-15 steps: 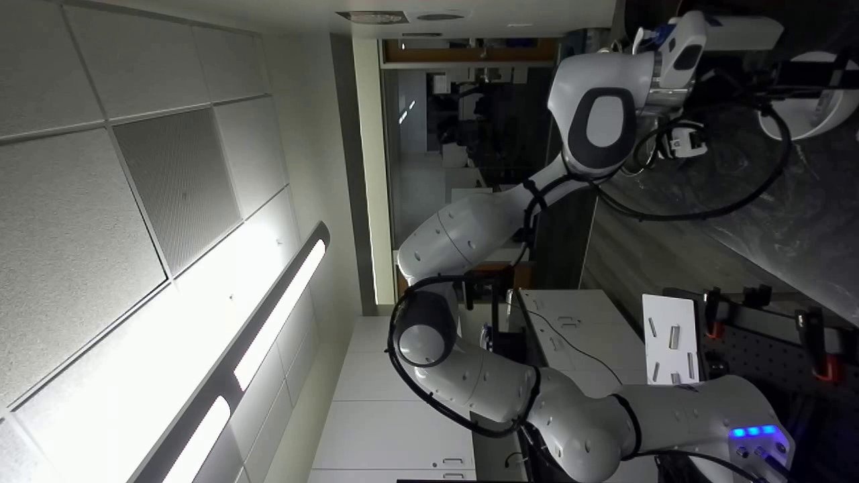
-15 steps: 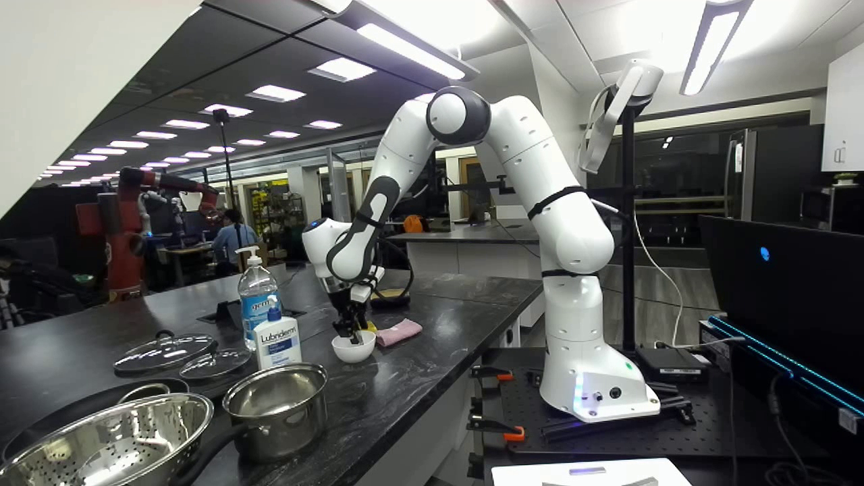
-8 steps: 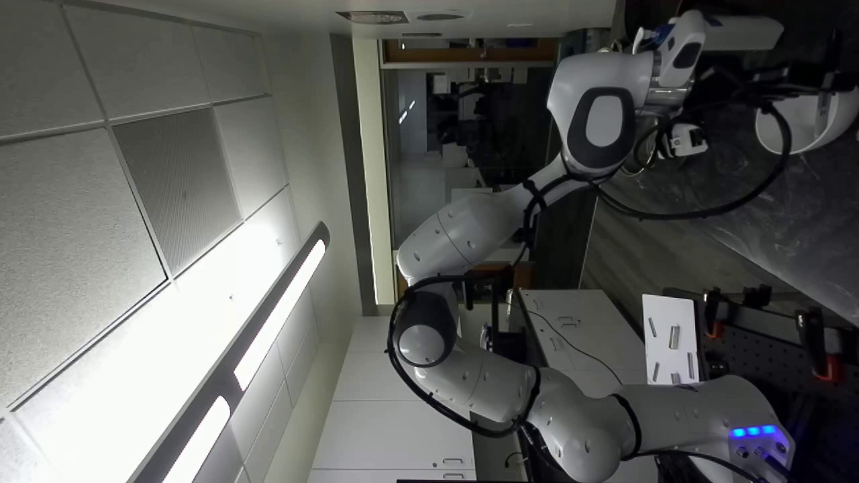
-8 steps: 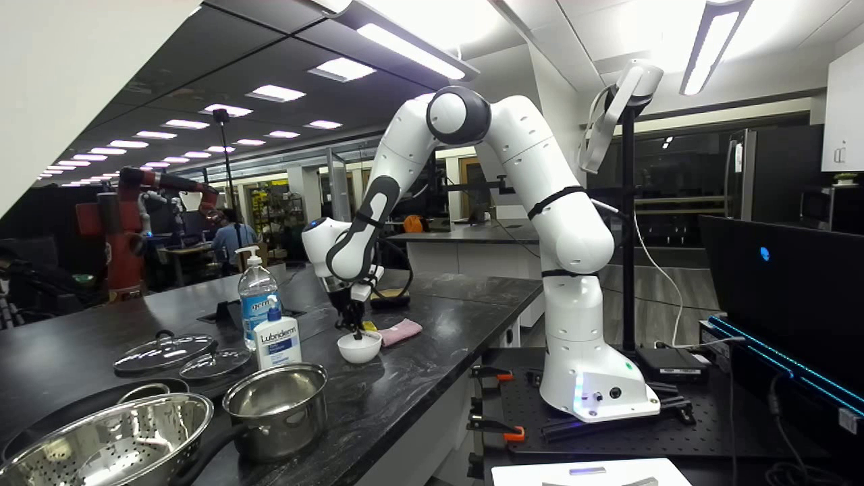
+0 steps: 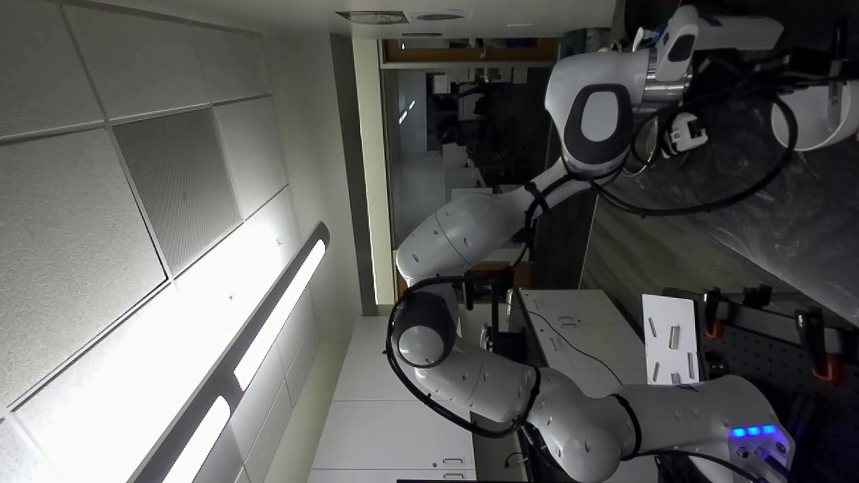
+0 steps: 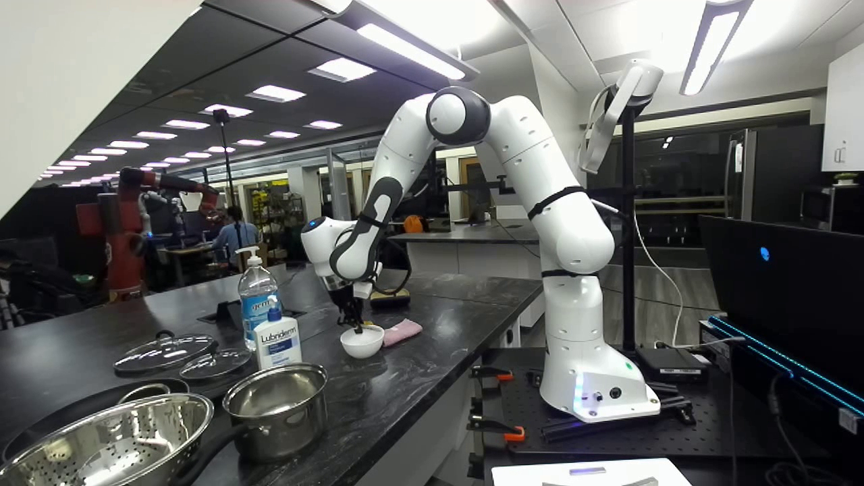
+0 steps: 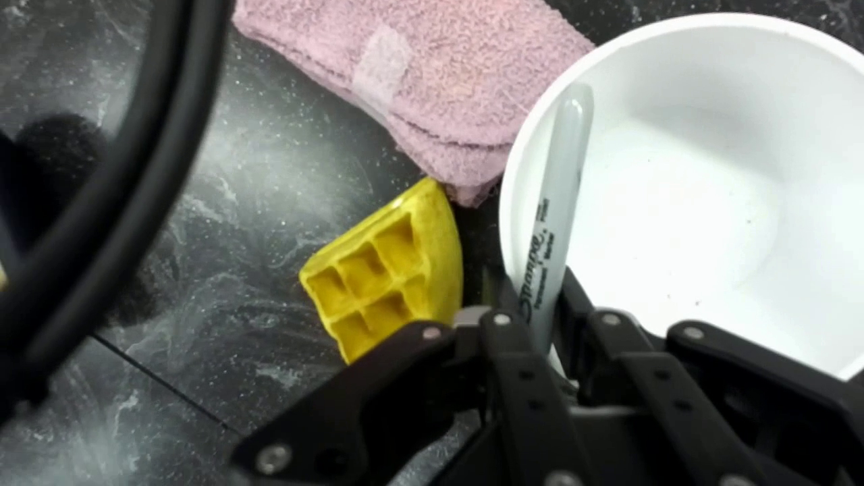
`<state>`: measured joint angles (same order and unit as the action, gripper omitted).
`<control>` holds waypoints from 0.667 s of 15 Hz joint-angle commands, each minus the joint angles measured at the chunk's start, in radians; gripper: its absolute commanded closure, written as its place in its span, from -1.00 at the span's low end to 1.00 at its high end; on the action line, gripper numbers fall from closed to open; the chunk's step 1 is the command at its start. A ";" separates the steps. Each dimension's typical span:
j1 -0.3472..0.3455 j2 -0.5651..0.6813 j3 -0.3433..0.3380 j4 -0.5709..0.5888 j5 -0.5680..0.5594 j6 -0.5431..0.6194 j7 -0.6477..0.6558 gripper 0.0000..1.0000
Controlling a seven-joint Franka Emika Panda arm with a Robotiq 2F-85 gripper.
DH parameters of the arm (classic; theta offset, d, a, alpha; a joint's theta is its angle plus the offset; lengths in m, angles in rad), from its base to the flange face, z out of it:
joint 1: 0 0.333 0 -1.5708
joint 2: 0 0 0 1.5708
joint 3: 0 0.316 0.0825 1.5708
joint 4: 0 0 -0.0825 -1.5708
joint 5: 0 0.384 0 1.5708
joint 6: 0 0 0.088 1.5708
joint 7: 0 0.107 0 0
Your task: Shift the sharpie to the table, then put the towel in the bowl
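Observation:
In the wrist view a grey sharpie with black print leans along the inner side of the white bowl. My gripper is shut on its lower part; that end is hidden by the fingers. The bowl's rim passes close to the fingertips, and I cannot tell whether it is pinched too. Beside the bowl, on the dark table, lies the folded pink towel. In an exterior view the gripper dips into the bowl, with the towel right next to it.
A yellow waffle-like piece lies beside bowl and towel. Lotion bottle, sanitizer bottle, glass lids, steel pot and colander stand on the table. A dark block is behind.
The jaws have come together. In an exterior view the bowl has shifted right and slightly up in the picture along with the gripper, closer to the towel. Whether it is lifted I cannot tell.

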<state>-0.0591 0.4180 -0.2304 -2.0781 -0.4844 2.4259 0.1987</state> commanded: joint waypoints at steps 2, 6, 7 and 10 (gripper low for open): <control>0.000 -0.008 -0.011 0.019 -0.021 -0.025 -0.038 0.91; -0.012 -0.016 -0.003 0.026 0.002 -0.038 -0.063 0.91; -0.011 -0.011 -0.004 0.029 -0.005 -0.046 -0.070 0.91; -0.022 -0.004 0.005 0.033 0.013 -0.078 -0.112 0.91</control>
<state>-0.0705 0.4169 -0.2345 -2.0579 -0.4938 2.3967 0.1419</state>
